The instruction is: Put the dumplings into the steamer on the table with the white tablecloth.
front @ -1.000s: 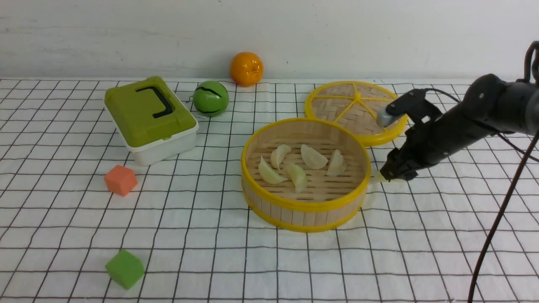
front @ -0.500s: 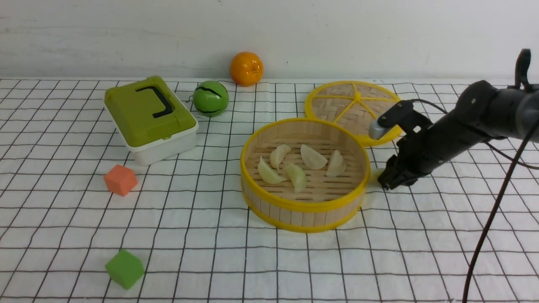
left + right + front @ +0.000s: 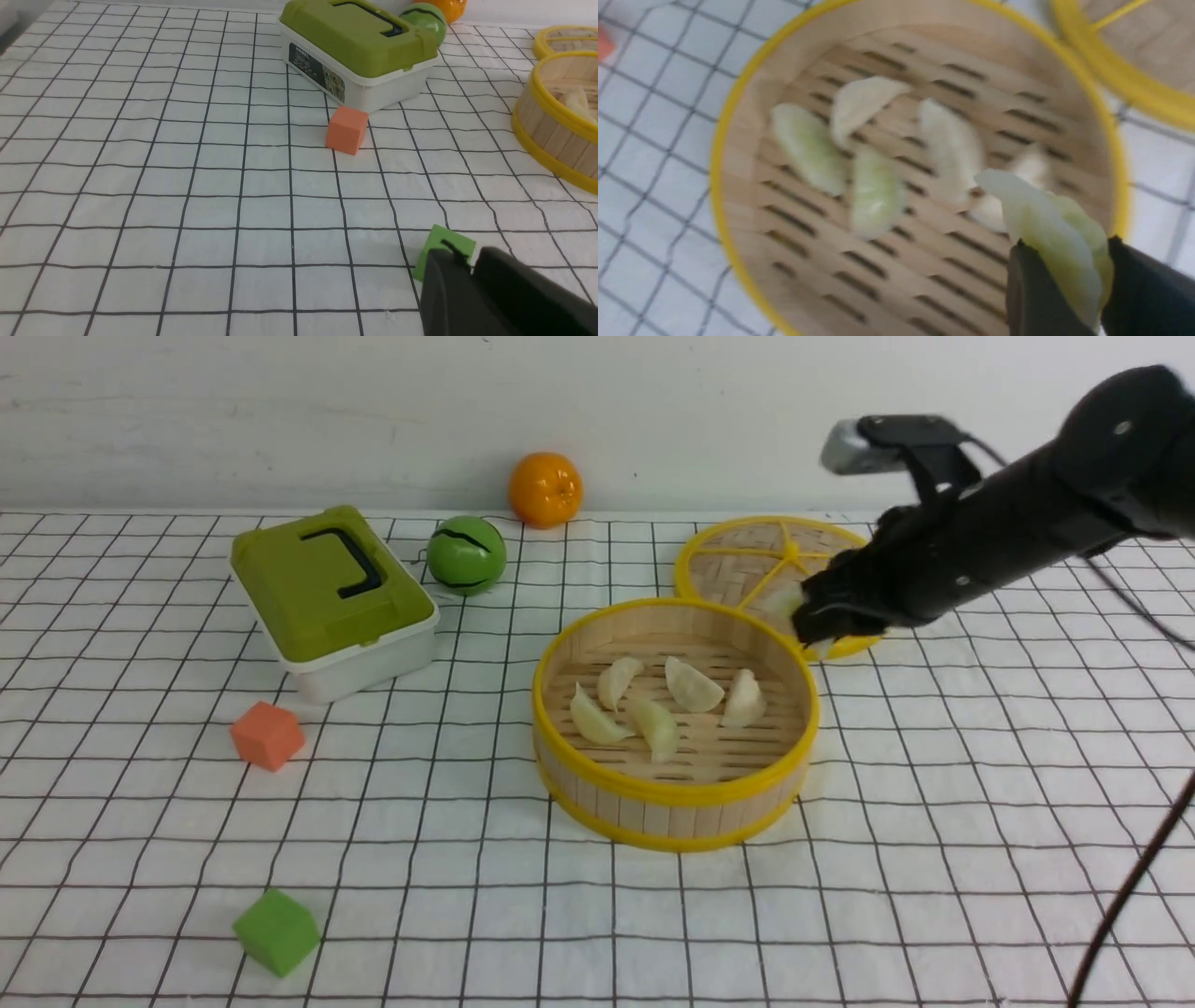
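Now that the right end effector [image 3: 805, 616] has risen from the desk [image 3: 934, 803], it grips 1 dumpling [image 3: 782, 601] over the steamer's [image 3: 672, 793] far-right rim. 5 dumplings [image 3: 693, 685] lie inside. Only lowering and release seem left.

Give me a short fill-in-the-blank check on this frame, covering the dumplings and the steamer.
1. The steamer holds ___ dumplings on its floor.
2. The gripper pinching one more dumpling belongs to the ___ arm.
3. The cube nearest the green-lidded box is ___.
Missing words: five; right; orange.
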